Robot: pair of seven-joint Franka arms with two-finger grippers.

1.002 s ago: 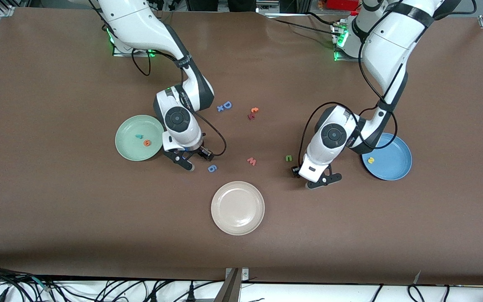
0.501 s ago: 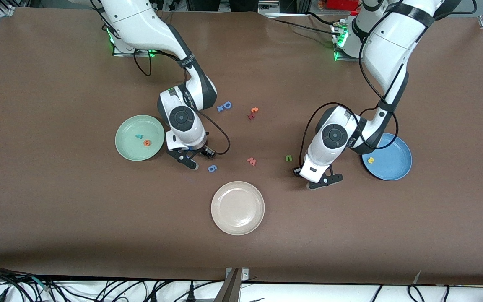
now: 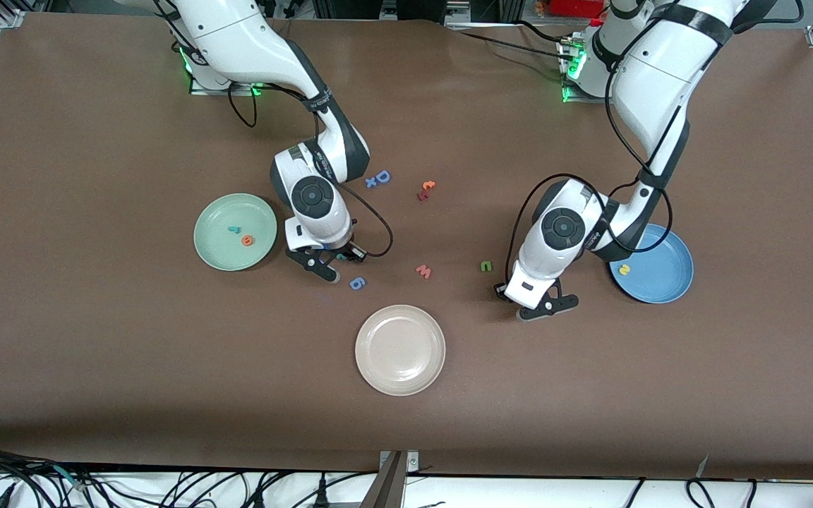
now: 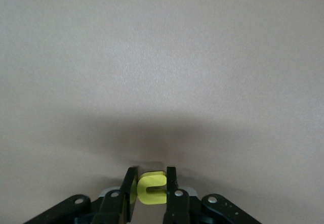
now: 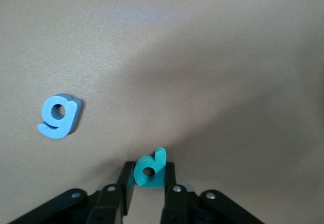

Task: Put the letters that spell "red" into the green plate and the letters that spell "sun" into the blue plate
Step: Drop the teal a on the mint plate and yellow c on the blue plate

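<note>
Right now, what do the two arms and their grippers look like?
Both arms are glossy white with dark grey joints and a round dark cap at the wrist. A black cable loops along each forearm, and green lights glow at both bases. The left gripper and right gripper have slim black fingers fixed with silver screws.

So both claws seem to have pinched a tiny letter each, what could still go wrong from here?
The right gripper pinches the teal d only by its edges, so it might slip out on the way to the green plate. The blue g lies close by and could get nudged. The left gripper holds the yellow u just as narrowly, short of the blue plate.
</note>
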